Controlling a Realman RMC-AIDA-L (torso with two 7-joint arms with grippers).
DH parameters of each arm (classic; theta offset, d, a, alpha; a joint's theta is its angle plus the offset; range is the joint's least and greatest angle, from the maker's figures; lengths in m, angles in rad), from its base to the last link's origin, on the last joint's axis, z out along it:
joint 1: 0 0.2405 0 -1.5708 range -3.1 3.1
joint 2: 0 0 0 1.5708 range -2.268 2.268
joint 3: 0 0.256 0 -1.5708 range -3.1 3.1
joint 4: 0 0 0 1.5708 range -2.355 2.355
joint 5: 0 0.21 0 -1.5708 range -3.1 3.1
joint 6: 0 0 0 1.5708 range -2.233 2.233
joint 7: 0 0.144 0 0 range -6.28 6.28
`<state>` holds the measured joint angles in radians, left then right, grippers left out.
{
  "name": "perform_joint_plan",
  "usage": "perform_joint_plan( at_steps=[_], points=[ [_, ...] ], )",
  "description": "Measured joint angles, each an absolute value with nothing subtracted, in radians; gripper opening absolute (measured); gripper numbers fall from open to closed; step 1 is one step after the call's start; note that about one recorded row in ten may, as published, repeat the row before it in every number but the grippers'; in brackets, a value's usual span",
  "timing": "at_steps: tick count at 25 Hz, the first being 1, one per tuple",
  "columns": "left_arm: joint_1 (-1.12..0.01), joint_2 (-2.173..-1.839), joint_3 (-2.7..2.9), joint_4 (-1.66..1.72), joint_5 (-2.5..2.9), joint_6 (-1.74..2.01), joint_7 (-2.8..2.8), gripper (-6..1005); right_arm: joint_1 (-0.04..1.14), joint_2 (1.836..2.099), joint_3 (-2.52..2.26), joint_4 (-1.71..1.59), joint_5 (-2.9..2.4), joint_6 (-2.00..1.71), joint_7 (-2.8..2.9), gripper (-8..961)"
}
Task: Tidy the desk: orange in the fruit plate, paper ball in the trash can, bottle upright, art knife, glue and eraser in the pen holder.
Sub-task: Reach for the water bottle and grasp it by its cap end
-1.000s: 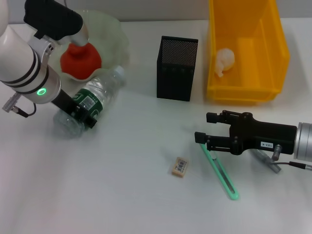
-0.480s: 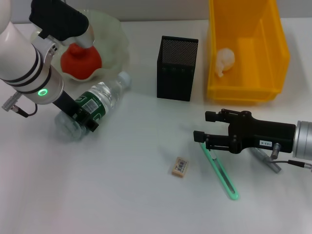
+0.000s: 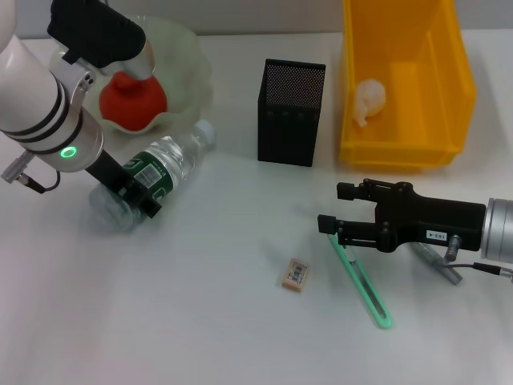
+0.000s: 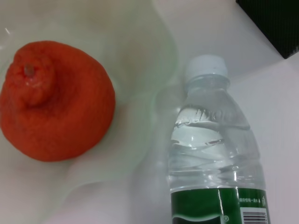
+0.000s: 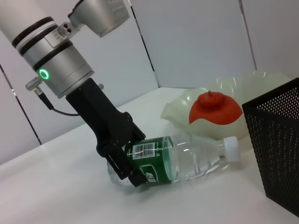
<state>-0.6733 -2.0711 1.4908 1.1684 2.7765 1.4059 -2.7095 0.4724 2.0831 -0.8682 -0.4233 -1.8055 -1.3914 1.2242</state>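
On the white counter (image 3: pixel 200 321), the yellow trash can (image 3: pixel 449 112) at two o'clock is holding the paper ball (image 3: pixel 369 99). At ten o'clock, the orange (image 3: pixel 132 103) is sitting in the fruit plate (image 3: pixel 186 60). The left end effector (image 3: pixel 138 192) is pinching the tilted bottle (image 3: pixel 156 173). At four o'clock, the right end effector (image 3: pixel 335 210) is hovering spread above a green art knife (image 3: pixel 362 282), the eraser (image 3: pixel 295 274) lying at six.

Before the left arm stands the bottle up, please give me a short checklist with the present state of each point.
1. Left hand closed on the bottle at its label: ok.
2. Bottle upright: not ok, it lies tilted, cap toward the fruit plate.
3. Cap fitted on the bottle: ok.
4. Orange inside the fruit plate: ok.
5. Pen holder standing apart from the bottle: ok.
6. Right hand away from the bottle, above the green knife: ok.
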Motion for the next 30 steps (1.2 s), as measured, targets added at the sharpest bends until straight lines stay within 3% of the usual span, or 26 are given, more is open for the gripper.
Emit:
perform_joint_plan(
  at_steps=[30],
  points=[
    [-0.681,-2.070,1.490,1.200,2.769,1.442,-2.704,804,0.468,2.083,-0.868,-0.416,-1.805,-1.401,1.224,774]
  ],
)
